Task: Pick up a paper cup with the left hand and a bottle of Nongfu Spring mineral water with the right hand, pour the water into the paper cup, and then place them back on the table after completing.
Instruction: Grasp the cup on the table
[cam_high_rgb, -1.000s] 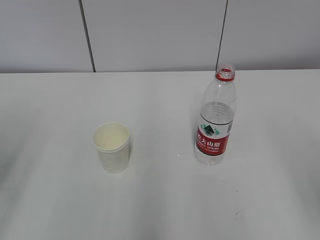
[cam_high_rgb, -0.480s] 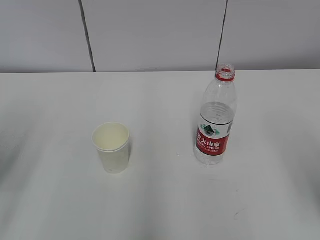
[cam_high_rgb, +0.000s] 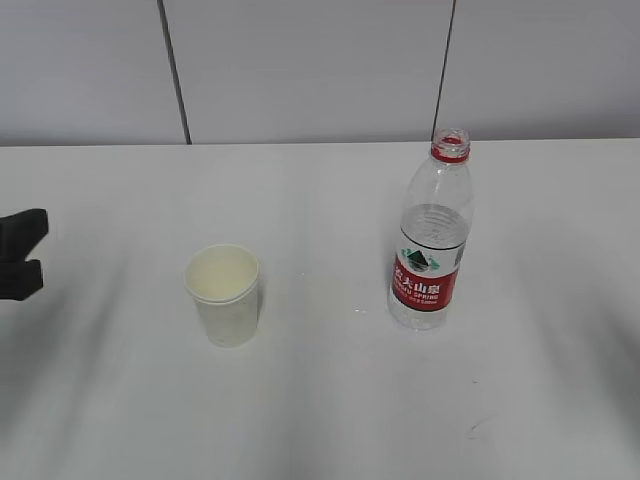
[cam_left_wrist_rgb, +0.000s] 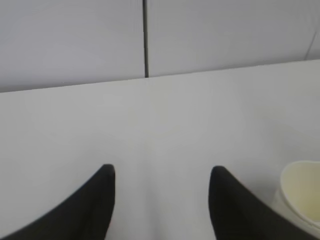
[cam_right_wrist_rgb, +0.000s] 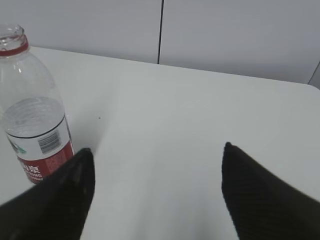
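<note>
Just then the left hand (cam_high_rgb: 20, 255) had entered at the worktop's (cam_high_rgb: 320, 400) left edge, jaws spread and empty, well short of the paper cup (cam_high_rgb: 224, 293). Farther right, the uncapped bottle (cam_high_rgb: 432, 240) stood untouched; the right hand (cam_right_wrist_rgb: 155, 190), jaws also spread, hung beside it.

Wall (cam_high_rgb: 300, 70): pale grey panels, stood behind the far edge of the scene. Panel seams: two dark vertical lines, one at left (cam_high_rgb: 174, 70), one at right (cam_high_rgb: 445, 65), both slightly slanted in the exterior view.
</note>
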